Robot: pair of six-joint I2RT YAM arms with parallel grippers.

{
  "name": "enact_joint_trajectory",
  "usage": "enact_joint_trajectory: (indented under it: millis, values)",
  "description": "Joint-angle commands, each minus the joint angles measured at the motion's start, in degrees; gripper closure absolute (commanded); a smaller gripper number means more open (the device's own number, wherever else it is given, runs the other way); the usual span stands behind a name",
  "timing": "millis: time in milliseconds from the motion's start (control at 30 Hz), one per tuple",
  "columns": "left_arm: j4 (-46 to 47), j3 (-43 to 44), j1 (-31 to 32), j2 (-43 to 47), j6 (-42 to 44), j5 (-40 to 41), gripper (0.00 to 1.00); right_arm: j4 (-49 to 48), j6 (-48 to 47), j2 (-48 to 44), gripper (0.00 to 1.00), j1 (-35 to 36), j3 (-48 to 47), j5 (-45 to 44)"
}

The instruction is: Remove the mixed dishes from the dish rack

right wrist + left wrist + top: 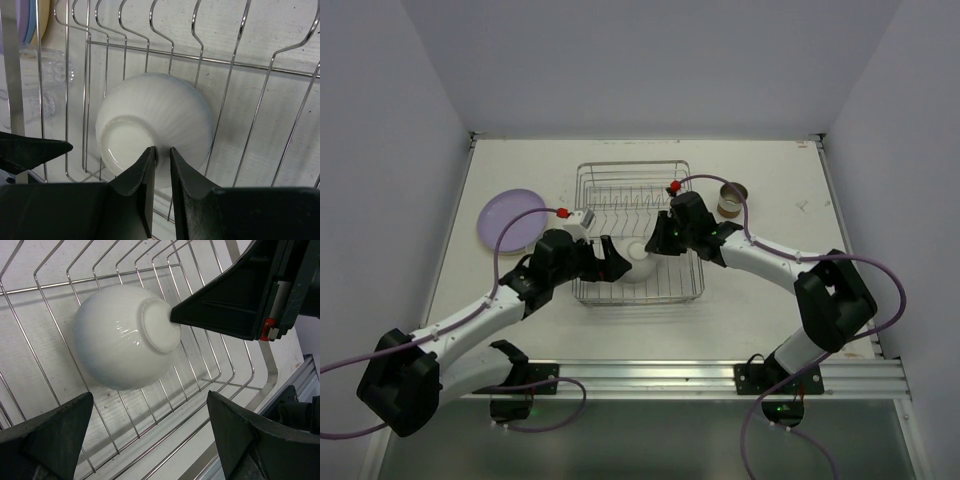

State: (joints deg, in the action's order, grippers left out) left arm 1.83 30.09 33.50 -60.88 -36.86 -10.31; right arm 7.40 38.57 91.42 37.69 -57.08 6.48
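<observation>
Right hand (161, 150) pinches the white bowl's (165, 105) foot rim, contact itself hidden; left hand (150, 395) stands open.

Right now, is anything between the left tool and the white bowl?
Nothing visible. The left tool hangs open with a bare gap to the white bowl, which lies upside down on the dish rack wires. The right tool grips the bowl's foot ring from the opposite side, so it crowds that space.
</observation>
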Motion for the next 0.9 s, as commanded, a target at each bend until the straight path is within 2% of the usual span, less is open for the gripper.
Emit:
enact_joint_trajectory:
  millis: [0, 400, 633, 867]
  values:
    - [-1.5, 1.1, -0.4, 0.6, 1.3, 2.8, 0.0, 9.4, -2.3, 1.7, 0.89, -0.5, 2.0, -6.4]
    - [-1.7, 2.7, -0.4, -7.3, 0.2, 4.6, 0.0, 10.8, -2.3, 3.0, 0.9, -0.5, 1.9, -8.1]
    - [3.3, 2.3, -0.4, -11.4, -1.5, 3.5, 0.0, 11.8, -2.0, 4.0, 0.91, -0.7, 1.4, -9.8]
    - [13.4, -0.3, -0.4, -11.5, -5.4, 1.6, 0.0, 12.6, -2.3, 4.6, 0.92, -0.6, 0.8, -9.8]
